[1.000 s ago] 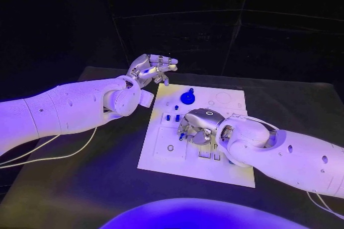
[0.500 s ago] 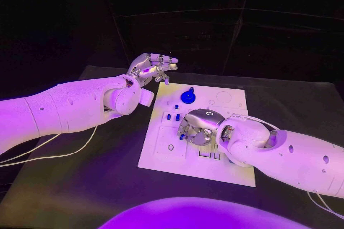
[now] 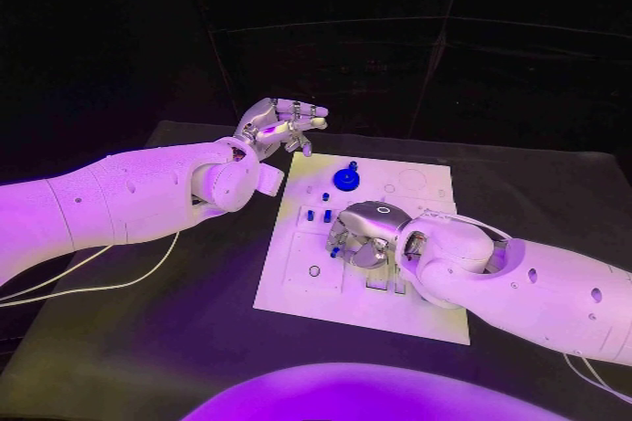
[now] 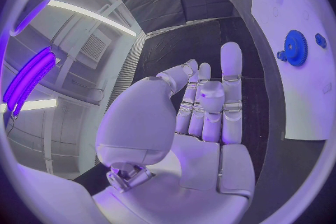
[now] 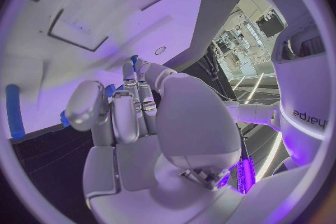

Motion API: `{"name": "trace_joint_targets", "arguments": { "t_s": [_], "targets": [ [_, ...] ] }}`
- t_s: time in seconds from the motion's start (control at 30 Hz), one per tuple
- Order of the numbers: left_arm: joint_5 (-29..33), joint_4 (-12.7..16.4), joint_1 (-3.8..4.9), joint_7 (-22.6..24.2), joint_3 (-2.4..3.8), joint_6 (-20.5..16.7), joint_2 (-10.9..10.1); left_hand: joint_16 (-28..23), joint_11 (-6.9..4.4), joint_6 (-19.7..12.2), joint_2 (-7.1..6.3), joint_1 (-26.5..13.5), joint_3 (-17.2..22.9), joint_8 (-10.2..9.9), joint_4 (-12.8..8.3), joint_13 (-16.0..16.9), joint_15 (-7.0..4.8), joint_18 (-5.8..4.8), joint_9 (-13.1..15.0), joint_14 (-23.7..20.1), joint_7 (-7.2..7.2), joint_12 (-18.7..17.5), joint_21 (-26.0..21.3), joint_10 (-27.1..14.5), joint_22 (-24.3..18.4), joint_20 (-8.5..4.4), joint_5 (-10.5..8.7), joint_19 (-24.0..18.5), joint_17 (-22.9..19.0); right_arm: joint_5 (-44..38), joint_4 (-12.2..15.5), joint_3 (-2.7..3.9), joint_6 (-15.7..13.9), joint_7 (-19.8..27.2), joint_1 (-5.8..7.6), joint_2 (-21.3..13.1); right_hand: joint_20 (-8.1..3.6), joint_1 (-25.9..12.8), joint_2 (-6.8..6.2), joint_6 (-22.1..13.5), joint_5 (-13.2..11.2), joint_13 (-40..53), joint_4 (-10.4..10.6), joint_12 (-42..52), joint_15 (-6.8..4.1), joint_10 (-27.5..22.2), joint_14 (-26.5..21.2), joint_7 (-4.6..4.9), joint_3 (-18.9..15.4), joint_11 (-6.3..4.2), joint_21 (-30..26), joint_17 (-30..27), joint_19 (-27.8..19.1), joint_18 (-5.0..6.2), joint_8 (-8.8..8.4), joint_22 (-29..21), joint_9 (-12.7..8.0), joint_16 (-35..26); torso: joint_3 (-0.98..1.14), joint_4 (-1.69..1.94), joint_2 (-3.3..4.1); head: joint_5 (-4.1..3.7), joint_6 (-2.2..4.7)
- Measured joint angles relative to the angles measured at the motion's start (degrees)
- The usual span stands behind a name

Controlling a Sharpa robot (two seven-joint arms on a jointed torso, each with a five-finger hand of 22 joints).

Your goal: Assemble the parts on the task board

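The white task board [image 3: 303,284] lies in the middle of the black desk [image 3: 158,348]. The right hand [image 3: 365,234] is down over the middle of the board with its fingers curled in; in the right wrist view a small blue part [image 5: 110,89] sits between the fingertips, so it seems pinched, though the grip itself is partly hidden. The left hand [image 3: 279,124] hovers above the desk just beyond the board's far left corner, its fingers loosely bent and apart with nothing in them. A blue gear [image 3: 346,177] stands on the far part of the board, and small blue pegs [image 3: 318,215] stand just left of the right hand.
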Motion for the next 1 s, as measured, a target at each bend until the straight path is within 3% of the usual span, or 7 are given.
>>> {"name": "trace_joint_targets", "arguments": {
  "t_s": [0.43, 0.6, 0.67, 1.0],
  "targets": [
    [0.0, 0.1, 0.00, -0.1, 0.00, 0.1, -0.1, 0.0, 0.00, 0.0, 0.00, 0.0, 0.0, 0.0, 0.0, 0.0, 0.00, 0.00, 0.0, 0.0, 0.00, 0.0, 0.0, 0.0, 0.0, 0.00, 0.00, 0.0, 0.0, -1.8, 0.1, 0.05, 1.3, -1.7, 0.06, 0.7, 0.00, -1.6, -0.93, -0.2, 0.6, -0.4, 0.3, -0.7, 0.00, 0.0, 0.0, 0.12, -0.3, 0.00, 0.0, -0.3, 0.0, 0.00, -0.68, -0.3, 0.0, 0.0, -0.01, 0.03, 0.04, 0.09, -0.18],
    [0.0, 0.1, 0.00, -0.2, 0.00, 0.2, -0.1, 0.0, 0.12, -0.2, 0.00, 0.0, 0.0, 0.0, 0.0, 0.0, 0.00, 0.00, 0.0, 0.0, 0.21, 0.1, 0.0, -0.1, 0.0, 0.00, 0.00, 0.0, -0.1, -2.1, -0.1, -0.04, 1.5, -1.9, 0.01, 0.8, 0.36, -3.2, -2.03, -1.8, 1.3, -1.2, 0.6, -2.1, 0.02, -2.1, 0.0, 1.05, -1.1, 1.00, -0.3, -0.8, -0.4, 0.00, -2.00, -1.0, -0.3, 0.0, -0.02, 0.03, 0.04, 0.16, -0.30],
    [0.0, 0.1, 0.00, -0.2, 0.00, 0.2, -0.1, 0.0, 0.21, -0.2, 0.00, 0.0, 0.0, 0.0, 0.0, 0.0, 0.00, -0.01, 0.0, 0.0, 0.21, 0.2, 0.0, -0.2, 0.0, 0.20, 0.00, -0.2, -0.1, -2.1, -0.1, -0.04, 1.4, -2.0, 0.01, 0.7, 0.75, -3.9, -2.73, -2.9, 1.6, -1.5, 0.8, -2.8, 0.54, -3.3, 0.1, 1.44, -1.6, 1.64, -0.9, -1.3, -0.8, 0.00, -2.58, -1.7, -0.3, -0.5, -0.02, 0.03, 0.04, 0.16, -0.34],
    [0.0, 0.0, 0.01, -0.3, 0.00, 0.3, -0.1, 0.0, 0.21, -0.2, 0.00, 0.0, 0.0, 0.0, 0.0, 0.0, 0.00, 0.00, 0.0, 0.0, 0.20, 0.2, 0.0, -0.2, 0.0, 0.20, 0.00, -0.2, -0.1, -1.8, 0.6, -0.08, -0.3, -1.4, -0.01, -0.3, 1.45, -5.1, -3.91, -4.8, 3.2, -2.1, 1.1, -3.6, 1.36, -6.5, 0.1, 2.21, -3.9, 2.53, -2.0, -2.7, -1.4, 0.00, -2.82, -3.5, -0.3, -1.2, 0.01, 0.03, -0.02, 0.24, -0.42]
  ]
}}
